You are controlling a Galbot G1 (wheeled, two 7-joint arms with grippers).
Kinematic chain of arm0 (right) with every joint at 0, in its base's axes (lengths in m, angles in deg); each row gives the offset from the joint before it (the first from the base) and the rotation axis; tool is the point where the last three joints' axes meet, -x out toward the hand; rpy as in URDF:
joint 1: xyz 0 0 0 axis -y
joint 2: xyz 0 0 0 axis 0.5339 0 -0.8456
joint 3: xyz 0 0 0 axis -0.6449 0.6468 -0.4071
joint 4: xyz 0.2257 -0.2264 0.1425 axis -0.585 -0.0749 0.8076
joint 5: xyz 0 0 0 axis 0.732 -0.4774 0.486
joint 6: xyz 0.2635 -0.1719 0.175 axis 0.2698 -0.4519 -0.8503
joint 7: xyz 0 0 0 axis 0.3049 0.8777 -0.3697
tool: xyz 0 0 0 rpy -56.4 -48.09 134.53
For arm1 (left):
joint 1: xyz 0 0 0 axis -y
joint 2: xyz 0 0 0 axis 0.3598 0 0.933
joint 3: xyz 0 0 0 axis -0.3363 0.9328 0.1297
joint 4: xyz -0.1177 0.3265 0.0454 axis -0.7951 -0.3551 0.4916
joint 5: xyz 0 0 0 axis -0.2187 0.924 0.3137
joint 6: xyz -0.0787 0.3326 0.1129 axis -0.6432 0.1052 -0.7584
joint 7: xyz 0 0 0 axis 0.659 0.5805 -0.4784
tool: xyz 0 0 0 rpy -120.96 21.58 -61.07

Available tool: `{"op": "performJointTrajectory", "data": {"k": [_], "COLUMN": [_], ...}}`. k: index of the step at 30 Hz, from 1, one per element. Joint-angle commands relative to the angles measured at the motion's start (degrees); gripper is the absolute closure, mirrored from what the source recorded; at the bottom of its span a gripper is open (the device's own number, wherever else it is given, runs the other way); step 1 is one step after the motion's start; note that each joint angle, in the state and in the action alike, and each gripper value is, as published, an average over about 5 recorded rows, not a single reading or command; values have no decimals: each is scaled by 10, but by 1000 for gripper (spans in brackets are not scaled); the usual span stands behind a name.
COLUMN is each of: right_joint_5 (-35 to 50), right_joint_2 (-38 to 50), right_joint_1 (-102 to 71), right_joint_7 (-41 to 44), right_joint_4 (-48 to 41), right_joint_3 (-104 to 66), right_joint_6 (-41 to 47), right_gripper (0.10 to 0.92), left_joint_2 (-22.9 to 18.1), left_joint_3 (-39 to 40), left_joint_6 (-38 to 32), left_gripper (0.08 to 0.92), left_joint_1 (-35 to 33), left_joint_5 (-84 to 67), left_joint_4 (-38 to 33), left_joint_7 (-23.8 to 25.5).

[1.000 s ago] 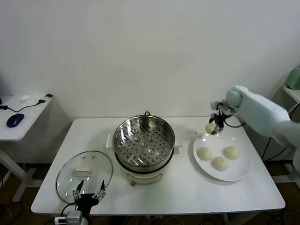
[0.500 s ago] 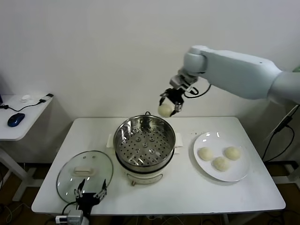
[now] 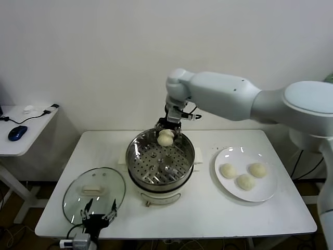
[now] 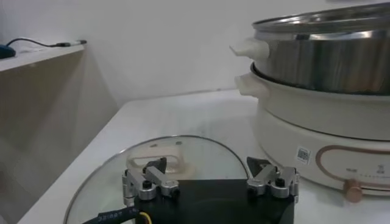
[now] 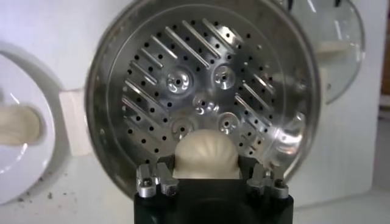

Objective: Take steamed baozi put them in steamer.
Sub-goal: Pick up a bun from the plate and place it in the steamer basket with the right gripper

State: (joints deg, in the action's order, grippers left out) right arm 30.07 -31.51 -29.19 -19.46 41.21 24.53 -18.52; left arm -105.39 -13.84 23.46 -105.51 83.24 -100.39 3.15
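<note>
Cream-white domed dough buns: four counted. Three lie on the flat round white plate (image 3: 264,191) at 3 o'clock on the white desk (image 3: 208,211), clustered mid-plate with bare rim all round. The fourth bun (image 3: 165,137) is pinched in the right pincer (image 3: 167,130), hanging over the far rim, 12 o'clock, of the one shiny stainless-steel steamer (image 3: 160,158); its perforated tray (image 5: 201,97) lies bare. One round glass lid (image 3: 94,195) sits at 8 o'clock. Left pincer (image 3: 98,213) spread, parked over the lid's near edge.
</note>
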Motion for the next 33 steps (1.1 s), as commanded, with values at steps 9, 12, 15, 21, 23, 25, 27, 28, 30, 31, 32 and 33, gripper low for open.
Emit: {"op": "performJointTrajectory", "data": {"k": [9,12,15,21,23,25,27,28,30,31,32,33], "right_joint_5": [-133,-132,-113,-35,10,54,97,120,178,222,269,315], "right_joint_2": [-53,-61,-67,-71,-66,-56,-41,-31,-7,10,28,46], "right_joint_1": [-94,-97,-95,-70,-47,-16,20,40,77,100,122,143], "right_joint_7": [-65,-61,-54,-34,-9,14,33,41,56,62,67,71], "right_joint_4": [-124,-139,-144,-129,-116,-102,-87,-79,-60,-46,-31,-15], "right_joint_3": [-57,-61,-56,-30,-13,2,17,26,50,71,97,125], "right_joint_6": [-51,-54,-52,-54,-56,-58,-58,-56,-42,-26,-5,18], "right_gripper": [338,338,327,220,208,204,203,203,203,202,202,202], "left_joint_2": [2,1,2,2,2,2,1,1,0,0,-1,-2], "left_joint_3": [0,0,0,-2,-2,-2,-2,-2,-1,-1,0,0], "left_joint_6": [-5,-6,-6,-7,-7,-7,-6,-6,-5,-5,-5,-5], "left_gripper": [177,177,177,177,177,177,177,177,177,177,177,177], "left_joint_1": [2,2,1,2,1,0,0,0,0,0,-1,-1], "left_joint_5": [0,0,0,0,0,0,0,1,1,2,3,3], "left_joint_4": [6,6,5,5,4,3,1,0,-1,-1,-2,-2], "left_joint_7": [-1,-2,-2,-3,-3,-3,-3,-2,-2,-2,-2,-1]}}
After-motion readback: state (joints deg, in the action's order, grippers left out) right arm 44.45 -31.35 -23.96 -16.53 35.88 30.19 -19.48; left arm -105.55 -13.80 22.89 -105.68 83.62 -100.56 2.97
